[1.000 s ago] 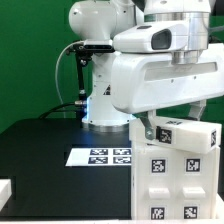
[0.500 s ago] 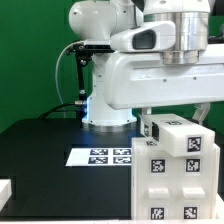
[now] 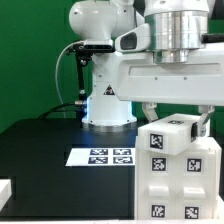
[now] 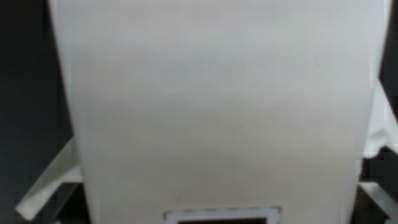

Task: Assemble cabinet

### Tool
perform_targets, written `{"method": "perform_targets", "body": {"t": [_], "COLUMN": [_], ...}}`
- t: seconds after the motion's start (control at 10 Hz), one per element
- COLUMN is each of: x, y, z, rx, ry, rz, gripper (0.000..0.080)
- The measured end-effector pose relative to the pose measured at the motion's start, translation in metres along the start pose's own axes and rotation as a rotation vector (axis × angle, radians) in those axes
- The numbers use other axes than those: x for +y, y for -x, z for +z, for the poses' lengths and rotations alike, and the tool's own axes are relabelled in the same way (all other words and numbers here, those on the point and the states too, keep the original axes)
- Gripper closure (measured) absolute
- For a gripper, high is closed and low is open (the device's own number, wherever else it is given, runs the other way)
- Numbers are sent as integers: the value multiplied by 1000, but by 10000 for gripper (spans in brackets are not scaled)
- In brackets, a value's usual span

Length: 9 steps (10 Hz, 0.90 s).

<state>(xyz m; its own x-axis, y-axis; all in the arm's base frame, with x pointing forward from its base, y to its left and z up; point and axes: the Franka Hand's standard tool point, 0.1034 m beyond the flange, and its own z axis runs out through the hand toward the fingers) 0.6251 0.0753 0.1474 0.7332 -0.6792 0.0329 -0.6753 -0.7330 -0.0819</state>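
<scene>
Overhead, the pincer (image 3: 176, 113) straddles the white top part on the cabinet, its fingers clasping it.

Glossy white arm (image 3: 150, 75) rising from a round base (image 3: 105, 112) at the back, then folding forward so that a broad link lies level across the upper exterior view. Wrist pointing straight down at the exterior view's right, with the gripper (image 3: 176, 118) low beneath it. Two fingers (image 3: 149, 111) spread wide, one on either side of the white top part on the cabinet (image 3: 180, 168), seen in the wrist view along both long edges of a white face (image 4: 222, 100); contact impossible to judge
</scene>
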Motion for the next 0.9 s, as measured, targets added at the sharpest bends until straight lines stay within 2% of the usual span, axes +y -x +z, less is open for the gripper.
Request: {"method": "perform_targets", "body": {"t": [0.4, 0.9], "x": [-1, -8], "y": [1, 7], "z": [0, 7], "rx": [-4, -61], "ry": [-5, -41], "rz": [285, 1018], "gripper": [246, 250]}}
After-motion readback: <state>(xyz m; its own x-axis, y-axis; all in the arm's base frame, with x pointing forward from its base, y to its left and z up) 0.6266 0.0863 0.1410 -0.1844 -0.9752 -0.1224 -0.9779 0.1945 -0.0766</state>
